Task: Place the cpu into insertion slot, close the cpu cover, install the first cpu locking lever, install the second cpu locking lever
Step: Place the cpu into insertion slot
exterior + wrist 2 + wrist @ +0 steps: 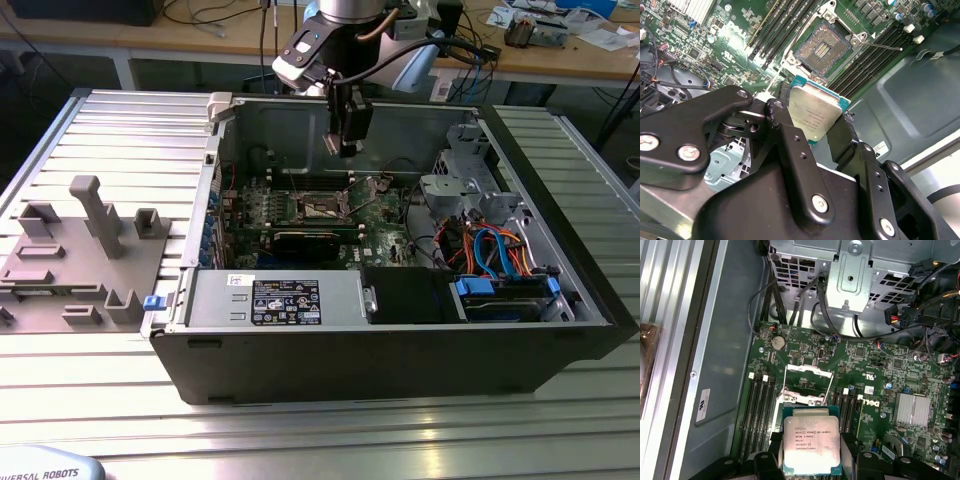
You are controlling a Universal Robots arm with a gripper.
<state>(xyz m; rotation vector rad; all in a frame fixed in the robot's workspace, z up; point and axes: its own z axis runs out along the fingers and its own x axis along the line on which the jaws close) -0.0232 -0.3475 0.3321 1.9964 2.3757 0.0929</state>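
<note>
Here, the gripper (343, 143) is hanging over the open computer case (350, 355), its fingers (790, 142) clamping the cpu (811, 442). The cpu is hovering above the uncovered insertion slot (822, 50), which memory slots (867, 57) are flanking.

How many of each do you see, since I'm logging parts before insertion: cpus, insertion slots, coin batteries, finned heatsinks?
cpu: 1
insertion slot: 1, empty
coin battery: 1
finned heatsink: 1
Total: 4
</note>
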